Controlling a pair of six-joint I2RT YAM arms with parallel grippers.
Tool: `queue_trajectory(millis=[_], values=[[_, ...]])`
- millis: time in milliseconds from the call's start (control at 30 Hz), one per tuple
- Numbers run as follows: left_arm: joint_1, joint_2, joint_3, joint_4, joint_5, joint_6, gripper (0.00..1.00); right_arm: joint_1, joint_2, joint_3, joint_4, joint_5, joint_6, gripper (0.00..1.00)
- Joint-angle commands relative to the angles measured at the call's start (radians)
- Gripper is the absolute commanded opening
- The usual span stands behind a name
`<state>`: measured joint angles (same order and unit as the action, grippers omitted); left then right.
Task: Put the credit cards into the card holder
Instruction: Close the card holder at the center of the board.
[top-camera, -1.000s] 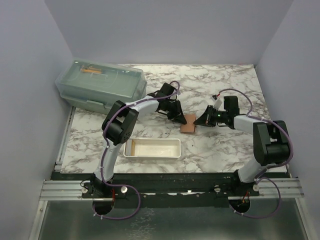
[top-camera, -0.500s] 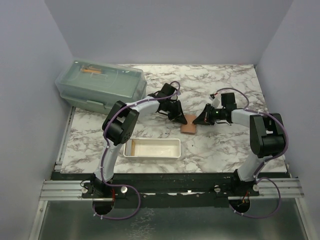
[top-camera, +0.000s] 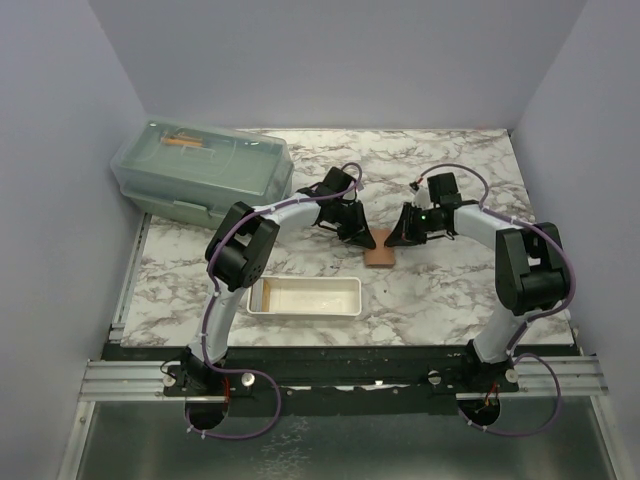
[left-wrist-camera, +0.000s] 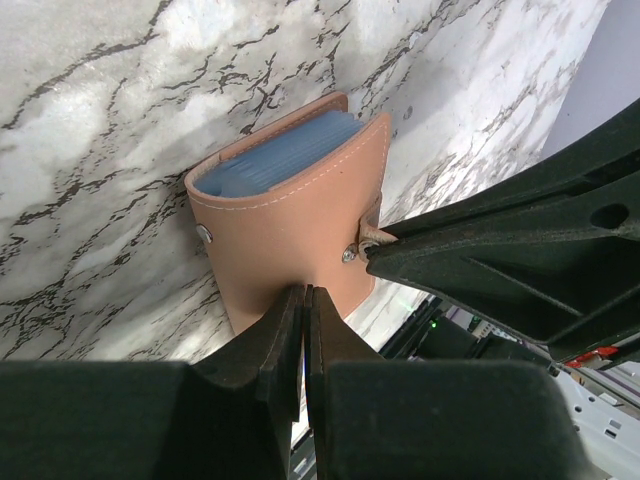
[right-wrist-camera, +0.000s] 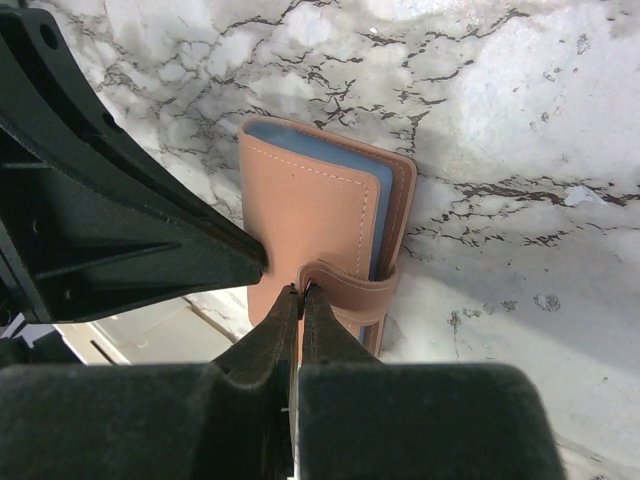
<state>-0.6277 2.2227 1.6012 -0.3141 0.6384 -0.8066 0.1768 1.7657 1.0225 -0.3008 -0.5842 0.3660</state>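
Credit cards (left-wrist-camera: 283, 157) inside card holder (left-wrist-camera: 285, 238)

Lidded translucent green box (top-camera: 205, 170) back-left on the marble table (top-camera: 460, 290), white tray (top-camera: 304, 313) near its front edge.

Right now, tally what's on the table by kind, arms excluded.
tan card holder: 1
stack of blue cards inside it: 1 (card count not readable)
white tray: 1
clear lidded bin: 1
Total: 4
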Motion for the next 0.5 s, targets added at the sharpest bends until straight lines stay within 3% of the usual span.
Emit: queue_trajectory(millis=[0, 467], values=[[-0.020, 0.040, 0.000, -0.013, -0.039, 0.012, 0.10, 0.025, 0.015, 0.029, -0.100, 0.147, -0.056, 0.00], [-0.017, 0.035, 0.000, -0.013, -0.037, 0.015, 0.11, 0.116, 0.019, 0.130, -0.264, 0.397, -0.104, 0.00]])
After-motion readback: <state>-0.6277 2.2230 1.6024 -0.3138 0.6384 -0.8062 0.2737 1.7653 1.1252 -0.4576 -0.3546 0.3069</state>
